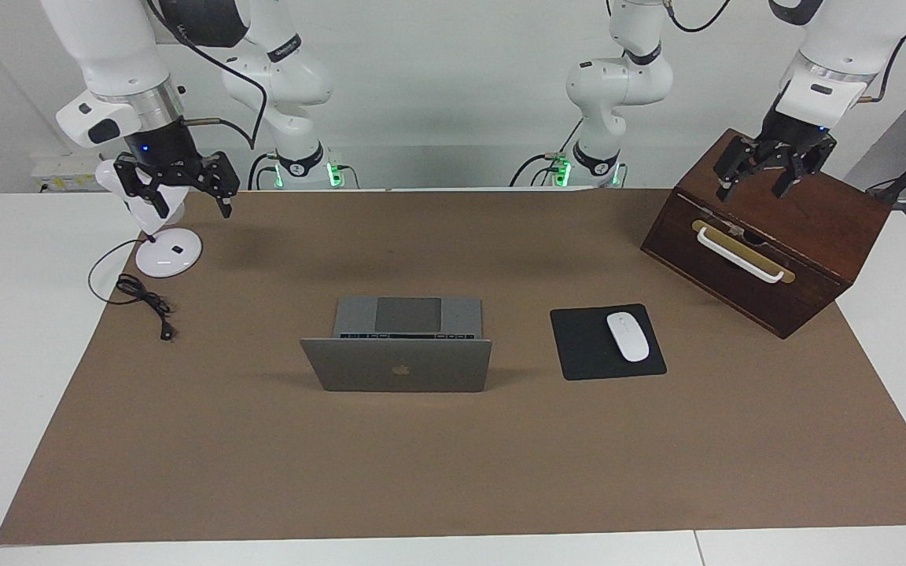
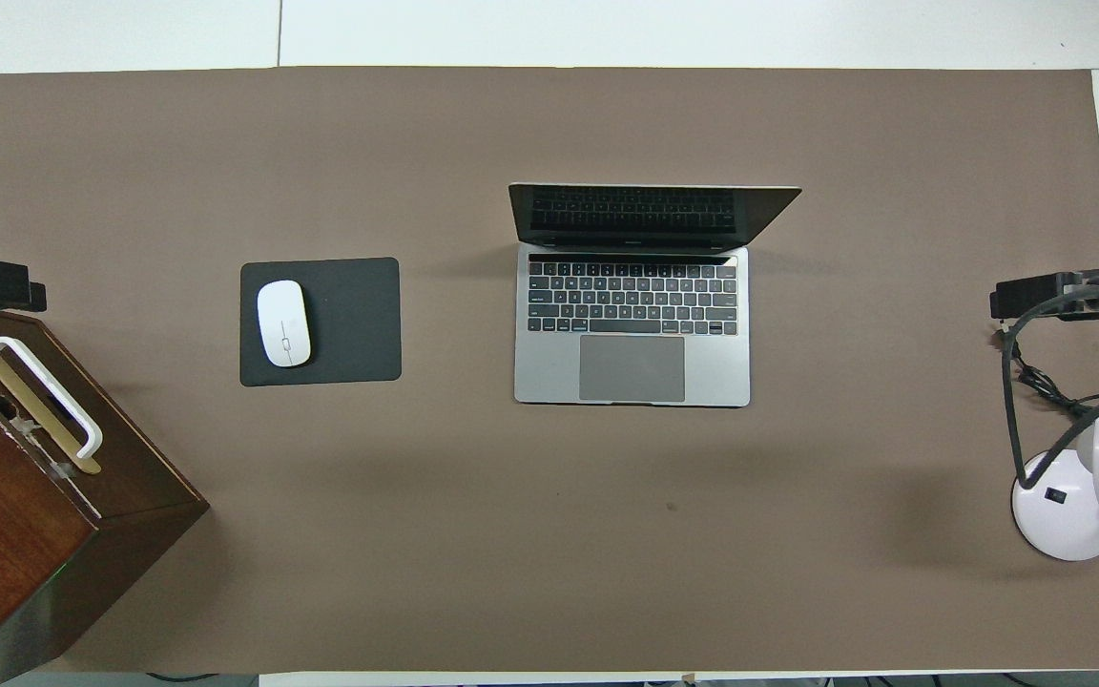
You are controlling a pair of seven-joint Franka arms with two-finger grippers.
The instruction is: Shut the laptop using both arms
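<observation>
White desk under a matte brown mat [image 1: 453, 472] carries everything. Going left to right in the facing view: the right gripper [image 1: 189, 192] hangs with jaws spread and empty over a white lamp base [image 1: 168, 253]. At the mat's middle the laptop [image 1: 398, 365], smooth silver-grey metal, stands open with its lid upright, hinge running along the desk's length, keyboard toward the robots. Toward the left arm's end lie a black mouse pad [image 1: 579, 346] and glossy white mouse [image 1: 627, 336]. The left gripper [image 1: 760, 179], jaws wide and empty, hovers over a dark wooden box [image 1: 815, 228]. The right arm looks nearer to the lid than the left.
</observation>
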